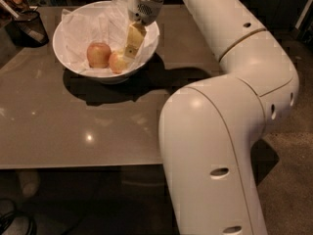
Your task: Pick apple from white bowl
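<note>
The white bowl [68, 58], lined with crumpled white paper, stands at the back left of the brown table. Two apples lie in it side by side. The yellow-green apple [117, 62] with a pink blush is on the right, and the redder apple [98, 54] is on the left. My gripper [130, 47] reaches down into the bowl from above. Its tip is at the upper right side of the yellow-green apple, touching it or very close to it. The apple rests on the paper.
A small dark cup [30, 27] with utensils stands at the table's back left corner, left of the bowl. My large white arm [220, 131] covers the right side of the view. The table's front edge [78, 166] runs across the lower left.
</note>
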Available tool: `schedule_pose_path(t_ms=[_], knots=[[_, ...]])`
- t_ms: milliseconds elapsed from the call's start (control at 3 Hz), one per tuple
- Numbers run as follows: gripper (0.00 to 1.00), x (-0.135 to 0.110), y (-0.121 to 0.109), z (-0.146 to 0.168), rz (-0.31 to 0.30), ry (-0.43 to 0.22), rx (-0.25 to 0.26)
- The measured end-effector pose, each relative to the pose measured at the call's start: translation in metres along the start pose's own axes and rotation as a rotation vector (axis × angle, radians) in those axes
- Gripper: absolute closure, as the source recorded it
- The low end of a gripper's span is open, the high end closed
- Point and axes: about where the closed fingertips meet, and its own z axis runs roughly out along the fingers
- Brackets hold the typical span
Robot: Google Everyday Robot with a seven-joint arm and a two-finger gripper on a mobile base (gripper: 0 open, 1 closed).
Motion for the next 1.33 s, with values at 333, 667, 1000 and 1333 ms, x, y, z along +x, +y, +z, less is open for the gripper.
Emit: schedule_pose_path(t_ms=[333, 667, 1000, 1333], knots=[[0.26, 0.002, 0.002, 0.006, 0.022, -0.004, -0.017], [0.26, -0.001, 0.004, 0.012, 0.03, -0.002, -0.034], [0.26, -0.009, 0.004, 0.01, 0.021, 0.011, -0.027], [0.26, -0.023, 0.006, 0.011, -0.003, 0.029, -0.022]])
